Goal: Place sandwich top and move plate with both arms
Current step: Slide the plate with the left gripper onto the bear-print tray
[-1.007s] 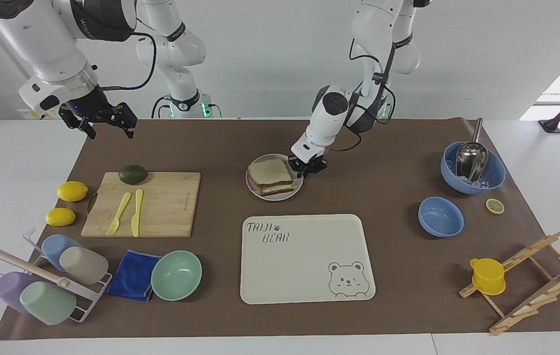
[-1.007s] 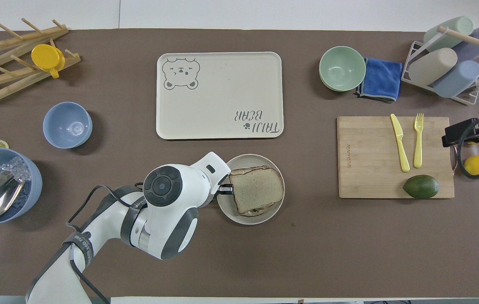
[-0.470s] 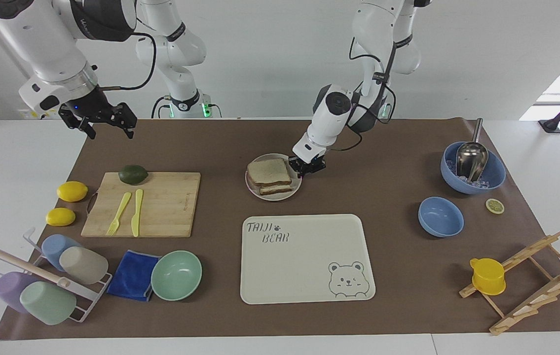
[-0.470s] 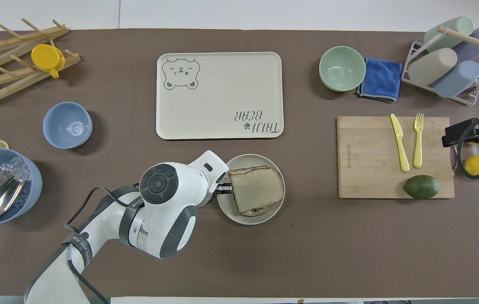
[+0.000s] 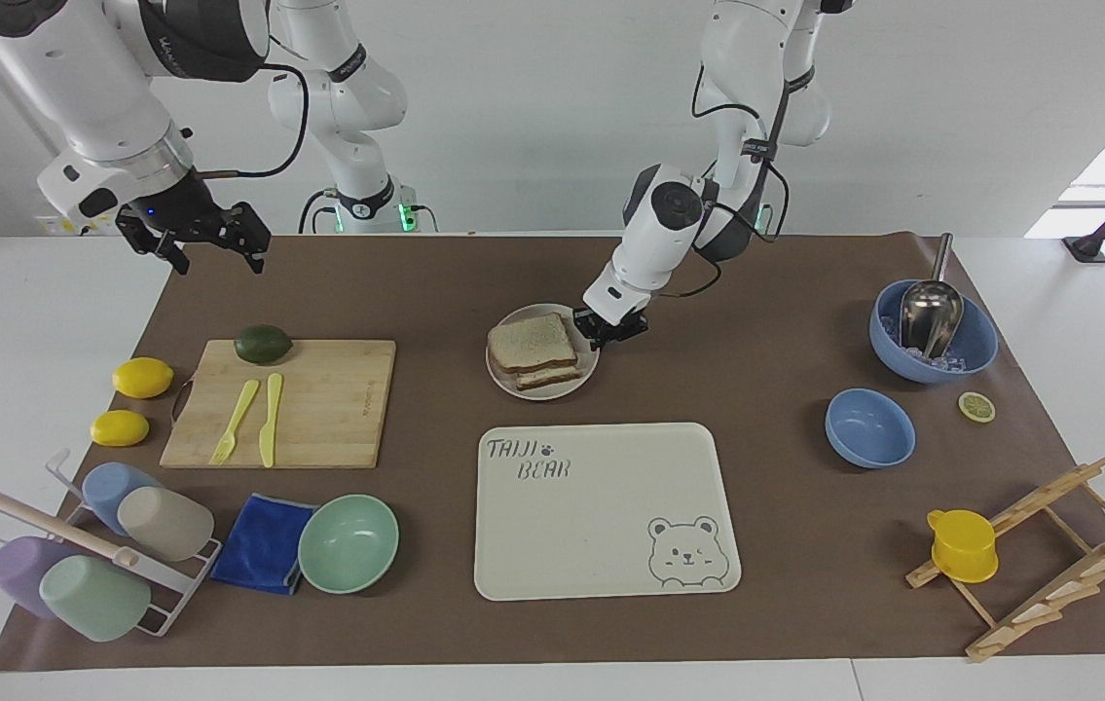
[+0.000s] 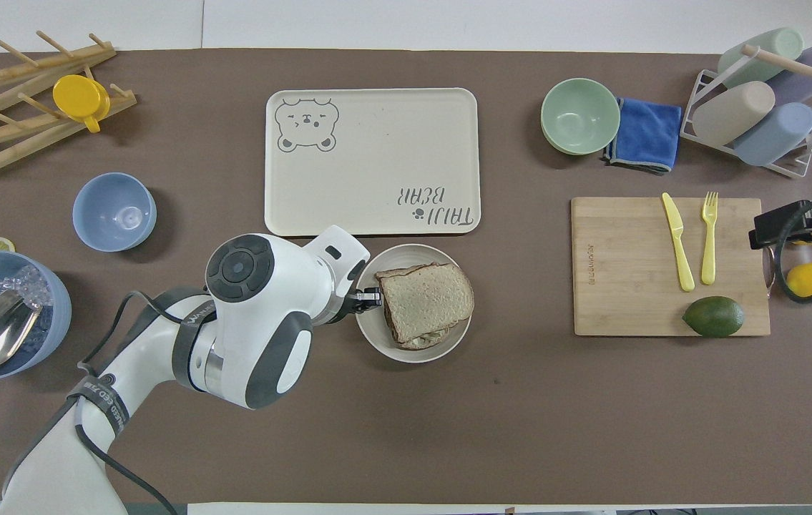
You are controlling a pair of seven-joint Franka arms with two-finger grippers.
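The sandwich top [image 5: 533, 341] is a plain brown slice lying on the lower slice, on the small round plate [image 5: 567, 391]. In the overhead view the slice [image 6: 426, 300] covers most of the plate [image 6: 406, 254]. My left gripper [image 5: 611, 330] is shut on the plate's rim at the side toward the left arm's end, also seen from overhead [image 6: 370, 299]. The plate sits just nearer to the robots than the bear tray [image 5: 601, 506]. My right gripper [image 5: 211, 248] hangs open and empty above the mat's edge at the right arm's end and waits.
A cutting board [image 5: 284, 399] with an avocado, yellow knife and fork lies toward the right arm's end, with two lemons [image 5: 141, 378] beside it. A mint bowl [image 5: 348, 542], blue cloth and cup rack stand farther out. Blue bowls [image 5: 868, 426] and a wooden rack stand toward the left arm's end.
My left gripper has carried the plate with the sandwich a little toward the bear tray and the left arm's end; its wrist has risen. The right arm has not moved.
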